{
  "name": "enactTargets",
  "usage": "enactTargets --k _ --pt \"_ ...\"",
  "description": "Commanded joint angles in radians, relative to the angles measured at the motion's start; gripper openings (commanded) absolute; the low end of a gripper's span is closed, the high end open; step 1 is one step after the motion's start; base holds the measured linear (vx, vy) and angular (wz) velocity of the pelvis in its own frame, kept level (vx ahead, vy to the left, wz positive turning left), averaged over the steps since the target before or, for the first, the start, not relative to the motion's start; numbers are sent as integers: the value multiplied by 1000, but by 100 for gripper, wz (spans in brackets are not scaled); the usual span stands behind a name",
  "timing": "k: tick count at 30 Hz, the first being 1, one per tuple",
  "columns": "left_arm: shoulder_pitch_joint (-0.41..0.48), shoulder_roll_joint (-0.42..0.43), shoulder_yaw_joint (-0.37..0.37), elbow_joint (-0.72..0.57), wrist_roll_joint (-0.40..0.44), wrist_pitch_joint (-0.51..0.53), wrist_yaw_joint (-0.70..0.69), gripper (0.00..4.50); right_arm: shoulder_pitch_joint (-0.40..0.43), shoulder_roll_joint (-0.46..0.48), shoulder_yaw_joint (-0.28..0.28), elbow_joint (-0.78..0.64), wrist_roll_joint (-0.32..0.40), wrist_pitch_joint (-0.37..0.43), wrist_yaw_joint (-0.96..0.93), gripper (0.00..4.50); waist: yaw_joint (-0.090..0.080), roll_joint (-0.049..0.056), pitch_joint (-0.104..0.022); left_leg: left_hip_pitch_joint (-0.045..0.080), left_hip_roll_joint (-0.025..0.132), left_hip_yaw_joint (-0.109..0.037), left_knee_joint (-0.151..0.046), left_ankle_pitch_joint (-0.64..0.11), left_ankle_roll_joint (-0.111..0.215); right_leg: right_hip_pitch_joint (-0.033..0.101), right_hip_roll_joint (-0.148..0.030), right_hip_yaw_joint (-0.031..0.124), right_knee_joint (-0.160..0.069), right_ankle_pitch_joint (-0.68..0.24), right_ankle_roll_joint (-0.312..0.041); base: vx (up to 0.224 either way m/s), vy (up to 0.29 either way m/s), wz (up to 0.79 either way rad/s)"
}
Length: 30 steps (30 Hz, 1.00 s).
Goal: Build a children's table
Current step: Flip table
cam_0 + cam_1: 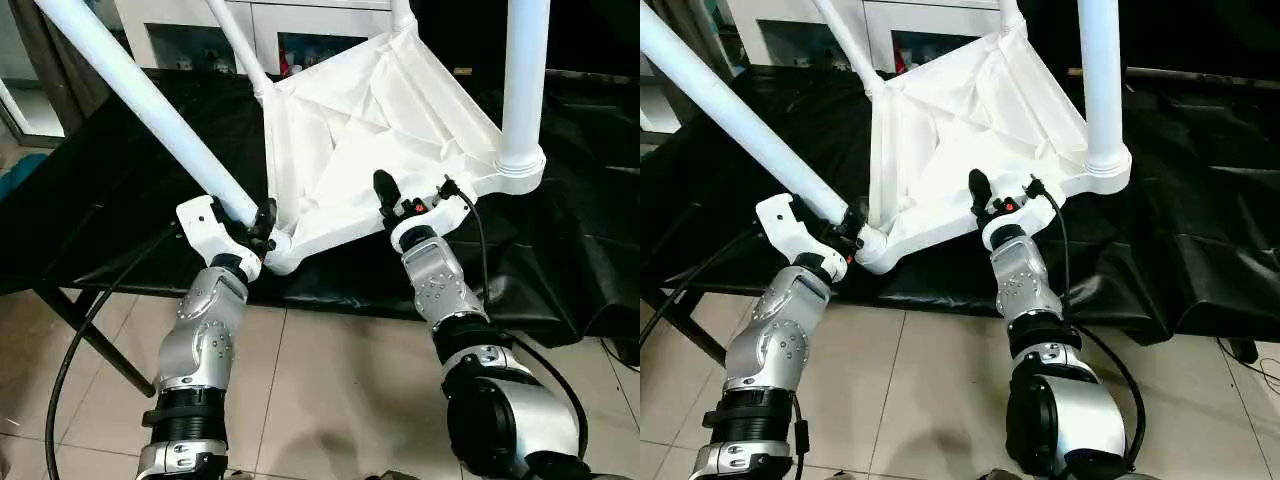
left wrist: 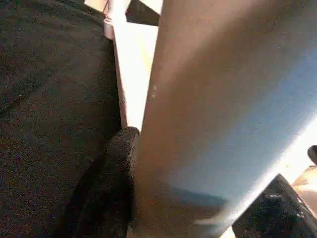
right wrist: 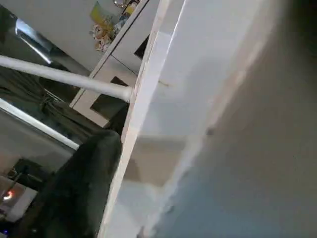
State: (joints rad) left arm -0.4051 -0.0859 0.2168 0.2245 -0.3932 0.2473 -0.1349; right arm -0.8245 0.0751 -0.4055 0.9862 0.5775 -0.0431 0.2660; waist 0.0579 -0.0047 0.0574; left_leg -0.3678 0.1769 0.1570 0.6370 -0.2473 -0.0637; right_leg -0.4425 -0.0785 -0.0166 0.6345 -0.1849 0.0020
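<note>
Meanwhile left pincer (image 1: 262, 222) clamps a table leg (image 1: 150, 100); right pincer (image 1: 392, 197) straddles the tabletop's (image 1: 350, 130) rim.

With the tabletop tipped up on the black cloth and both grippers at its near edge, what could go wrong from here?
1. The left gripper clamps the slanted leg right at its corner socket; a sideways pull could pry it out.
2. The tabletop stands tilted near the front edge of the black-draped table, so a push from the right gripper may slide it.
3. The upright leg could swing and tip the assembly.
</note>
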Motion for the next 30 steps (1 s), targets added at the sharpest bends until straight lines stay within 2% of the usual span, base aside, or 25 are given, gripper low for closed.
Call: enactTargets --k 1,8,9,11,14,16,18,22,26,27,30 --pt "-7 -25 -6 21 -36 12 -20 217 -19 -5 -7 8 -7 -10 -8 327 5 -17 -83 0 25 10 -57 149 215 73 -41 16 -42 55 -313 0 0 0" --pt "-8 -23 -14 24 -24 9 -19 217 -27 -14 -10 27 -19 -29 -8 267 5 -15 -83 0 26 9 -57 146 219 73 -40 15 -42 56 -318 0 0 0" --pt "-8 -23 -14 24 -23 9 -19 252 -28 -14 -10 28 -19 -30 -8 257 5 -14 -83 1 26 10 -56 145 220 72 -40 15 -43 55 -319 0 0 0" --pt "-9 -21 -15 26 -26 14 -25 287 -30 -15 -11 31 -23 -36 -11 251 5 -13 -82 1 26 10 -57 135 218 73 -40 16 -43 47 -319 0 0 0" --pt "-8 -20 -9 22 -36 20 -31 289 -34 -17 -15 31 -25 -52 -17 242 7 -13 -83 2 26 11 -56 132 212 71 -40 16 -42 52 -326 0 0 0" --pt "-8 -17 -6 22 -35 20 -29 321 -36 -21 -14 31 -30 -59 -23 239 7 -13 -83 0 26 10 -56 132 214 72 -39 15 -41 59 -326 0 0 0" --pt "-10 -10 -2 24 -33 22 -27 329 -40 -30 -16 30 -38 -75 -39 238 7 -12 -81 1 26 11 -57 114 209 72 -40 15 -45 37 -322 0 0 0" --pt "-12 -1 3 25 -28 16 -20 365 -56 -57 -33 34 -46 -111 -77 238 10 -9 -80 7 27 13 -60 78 185 67 -37 16 -48 12 -315 0 0 0" --pt "-18 6 21 36 -12 -25 14 397 -81 -103 -42 24 -62 -151 -107 235 23 -8 -80 8 28 16 -62 61 164 67 -35 16 -47 13 -300 0 0 0" --pt "-21 9 36 38 -13 -40 27 406 -95 -128 -45 19 -67 -165 -121 234 26 -12 -80 7 27 17 -62 57 160 67 -35 17 -48 14 -294 0 0 0" --pt "-21 17 60 38 -21 -53 39 411 -110 -159 -41 17 -84 -179 -136 231 28 -12 -81 9 27 22 -62 51 152 66 -33 16 -46 25 -287 0 0 0"
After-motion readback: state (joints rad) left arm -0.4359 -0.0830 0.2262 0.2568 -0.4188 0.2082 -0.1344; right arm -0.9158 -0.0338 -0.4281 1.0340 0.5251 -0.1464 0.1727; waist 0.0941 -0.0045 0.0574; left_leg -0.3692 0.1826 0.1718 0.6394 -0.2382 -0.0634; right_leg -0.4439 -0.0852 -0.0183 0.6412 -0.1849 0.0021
